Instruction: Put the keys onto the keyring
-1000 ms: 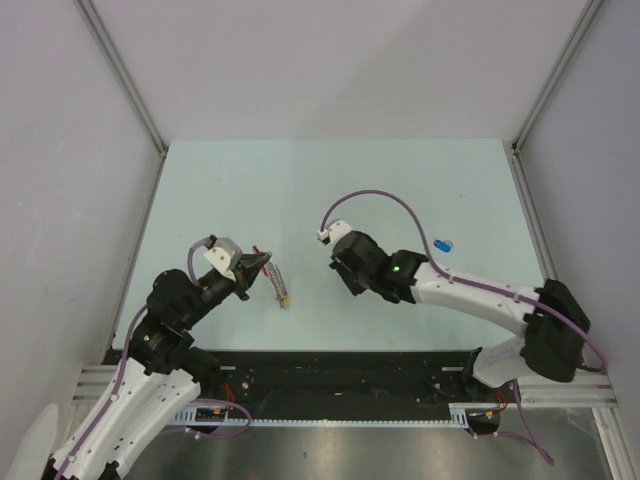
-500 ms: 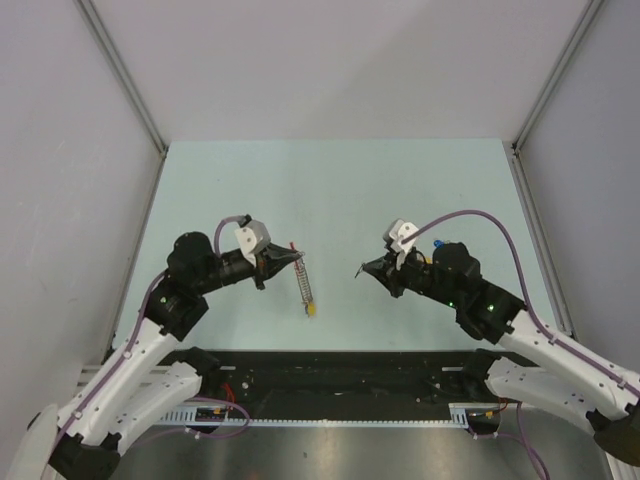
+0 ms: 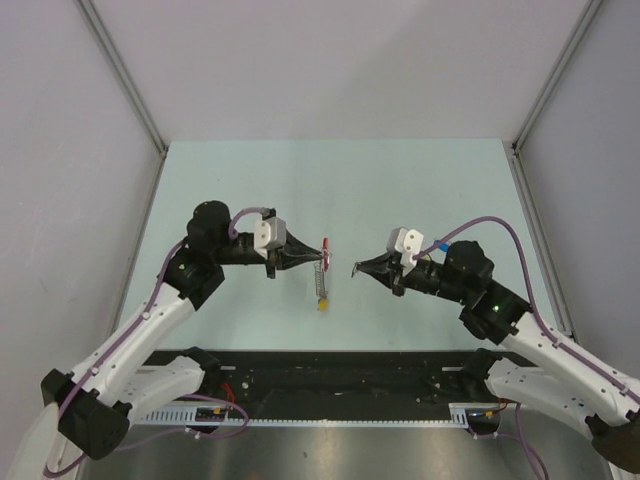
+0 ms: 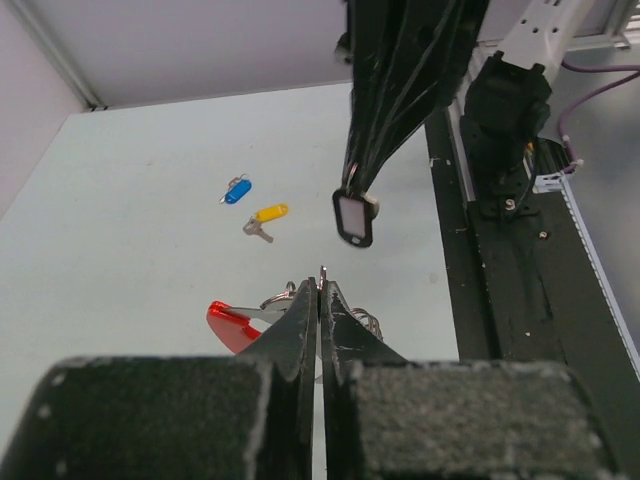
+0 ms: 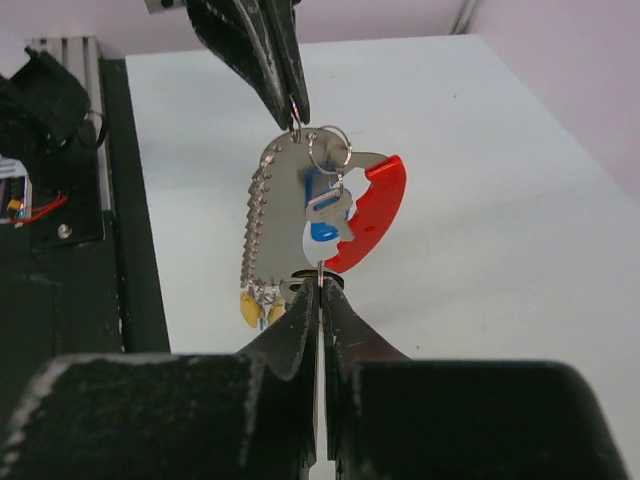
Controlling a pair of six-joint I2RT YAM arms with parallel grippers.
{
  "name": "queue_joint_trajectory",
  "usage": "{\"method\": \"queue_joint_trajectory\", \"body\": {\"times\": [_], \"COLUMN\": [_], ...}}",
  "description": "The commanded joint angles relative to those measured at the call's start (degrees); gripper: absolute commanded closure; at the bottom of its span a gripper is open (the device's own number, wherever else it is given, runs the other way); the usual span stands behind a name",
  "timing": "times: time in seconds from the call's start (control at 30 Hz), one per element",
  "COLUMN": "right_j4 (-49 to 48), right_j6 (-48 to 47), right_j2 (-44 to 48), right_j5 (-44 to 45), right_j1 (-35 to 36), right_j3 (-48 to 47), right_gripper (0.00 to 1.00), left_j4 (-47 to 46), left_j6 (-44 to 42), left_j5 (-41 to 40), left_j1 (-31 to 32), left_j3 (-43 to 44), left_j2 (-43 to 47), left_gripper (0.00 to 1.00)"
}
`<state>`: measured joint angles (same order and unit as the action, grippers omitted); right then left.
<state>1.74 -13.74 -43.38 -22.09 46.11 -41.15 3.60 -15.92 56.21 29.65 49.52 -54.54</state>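
Observation:
The keyring (image 3: 322, 270) hangs above the table, a big grey metal ring (image 5: 275, 215) with a red curved section (image 5: 372, 215). My left gripper (image 3: 300, 256) is shut on a thin loop at its top (image 4: 321, 282). A blue-tagged key (image 5: 322, 228) dangles from a small ring on it, and yellow tags (image 5: 255, 308) hang at its lower end. My right gripper (image 3: 358, 270) faces it from the right, shut on the black-tagged key (image 4: 354, 217), which hangs from its tips. In the right wrist view those tips (image 5: 321, 285) sit just below the keyring.
A loose short blue tag (image 4: 237, 191) and a yellow-tagged key (image 4: 268, 213) lie on the pale green table (image 3: 300, 180); from above the blue one (image 3: 443, 244) shows beside the right arm. Grey walls stand on three sides, and a black rail (image 3: 340, 375) runs along the near edge.
My left gripper has carried the keyring right and up, turning its red section into view. The right arm has swung round so that its gripper now points left at the keyring.

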Motion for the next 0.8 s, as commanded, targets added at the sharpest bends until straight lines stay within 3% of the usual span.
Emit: {"method": "queue_joint_trajectory", "body": {"times": [0.0, 0.17, 0.53, 0.77], "right_j4": [-0.3, -1.1, -8.6, -6.8], "right_j6": [-4.2, -4.6, -3.8, -6.2], "right_j2": [-4.7, -8.9, -7.2, -7.2], "right_j5": [-9.3, -10.0, -13.7, -14.1], "right_j1": [-1.4, -1.4, -1.2, -0.2], "right_j3": [-3.9, -4.5, -4.6, -5.2], "right_gripper": [1.00, 1.00, 1.00, 1.00], "left_j4": [-2.9, -3.3, -1.3, -13.7], "left_j6": [-3.5, -4.5, -7.3, 3.5], "left_j5": [6.5, 6.9, 4.2, 0.8], "left_j1": [0.5, 1.3, 3.0, 3.3], "left_j3": [2.1, -1.5, -4.4, -8.3], "left_j2": [1.2, 5.4, 7.6, 7.6], "left_gripper": [1.00, 1.00, 1.00, 1.00]}}
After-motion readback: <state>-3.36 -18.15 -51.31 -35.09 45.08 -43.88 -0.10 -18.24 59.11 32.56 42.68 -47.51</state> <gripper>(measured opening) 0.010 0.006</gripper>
